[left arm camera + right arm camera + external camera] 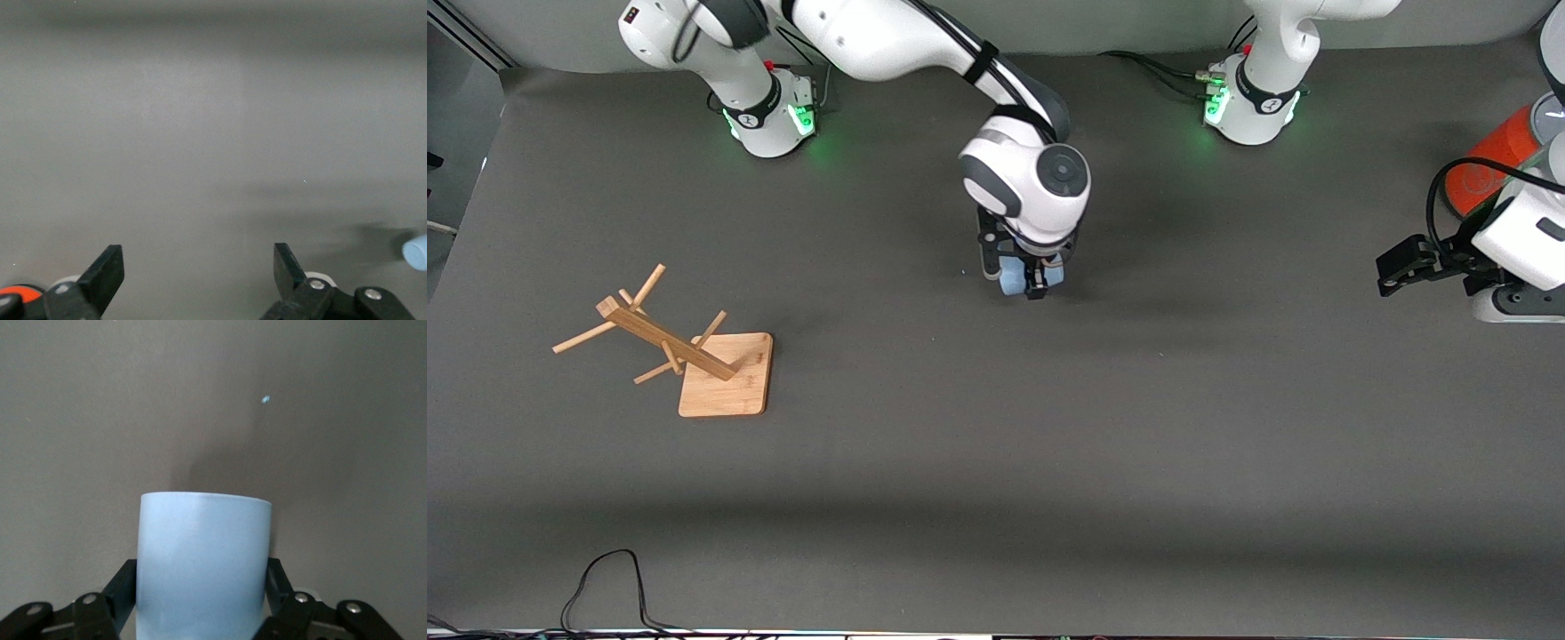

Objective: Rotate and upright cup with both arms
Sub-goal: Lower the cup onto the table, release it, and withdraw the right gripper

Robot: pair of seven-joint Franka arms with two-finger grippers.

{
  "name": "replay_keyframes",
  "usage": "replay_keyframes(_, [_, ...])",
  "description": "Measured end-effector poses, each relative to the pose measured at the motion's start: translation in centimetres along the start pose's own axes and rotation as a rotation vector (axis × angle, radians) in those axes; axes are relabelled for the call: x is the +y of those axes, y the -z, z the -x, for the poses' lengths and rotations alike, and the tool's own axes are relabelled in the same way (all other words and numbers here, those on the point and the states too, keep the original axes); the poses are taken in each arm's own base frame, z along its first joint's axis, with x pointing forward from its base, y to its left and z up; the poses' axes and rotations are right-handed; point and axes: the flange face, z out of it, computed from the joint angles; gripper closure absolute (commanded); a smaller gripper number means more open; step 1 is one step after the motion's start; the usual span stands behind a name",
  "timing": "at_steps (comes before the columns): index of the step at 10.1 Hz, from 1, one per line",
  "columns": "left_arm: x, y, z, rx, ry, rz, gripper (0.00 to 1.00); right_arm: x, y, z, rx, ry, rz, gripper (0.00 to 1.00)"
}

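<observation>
The light-blue cup (1014, 281) is at the middle of the table, clamped between the fingers of my right gripper (1028, 283), which points down from above. In the right wrist view the cup (203, 557) fills the gap between the two black fingers (125, 585) of the right gripper (202, 590) and sticks out past their tips toward the dark table. I cannot tell which end is its rim. My left gripper (1387, 271) waits open at the left arm's end of the table. Nothing lies between the tips of the left gripper (198, 257), and the cup (416, 252) shows far off.
A wooden peg rack (660, 333) on a square base (729, 391) stands toward the right arm's end. An orange-red can (1487, 162) stands by the left arm's wrist, its orange (19, 293) also showing beside that gripper. A black cable (605, 578) loops along the near edge.
</observation>
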Motion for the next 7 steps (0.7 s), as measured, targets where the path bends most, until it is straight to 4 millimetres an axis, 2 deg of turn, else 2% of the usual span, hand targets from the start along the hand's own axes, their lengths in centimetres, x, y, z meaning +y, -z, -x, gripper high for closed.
replay_keyframes(2, [0.0,0.0,0.0,-0.001,0.0,0.0,0.0,0.1,-2.9,1.8,0.018,-0.013,-0.001,0.44])
replay_keyframes(3, [0.0,-0.1,0.0,-0.001,0.001,0.0,0.0,0.2,-3.3,2.5,0.018,-0.015,-0.007,0.39])
replay_keyframes(5, [0.0,-0.1,-0.1,-0.002,0.001,0.0,0.0,0.1,-3.4,2.6,0.021,-0.015,-0.01,0.1])
replay_keyframes(6, [0.0,-0.2,-0.1,-0.004,0.001,-0.001,0.0,0.1,-3.4,2.6,0.021,-0.015,-0.01,0.0])
replay_keyframes(7, [0.0,-0.3,-0.1,-0.006,0.001,-0.001,0.0,0.0,-4.0,2.5,0.029,-0.016,-0.009,0.0])
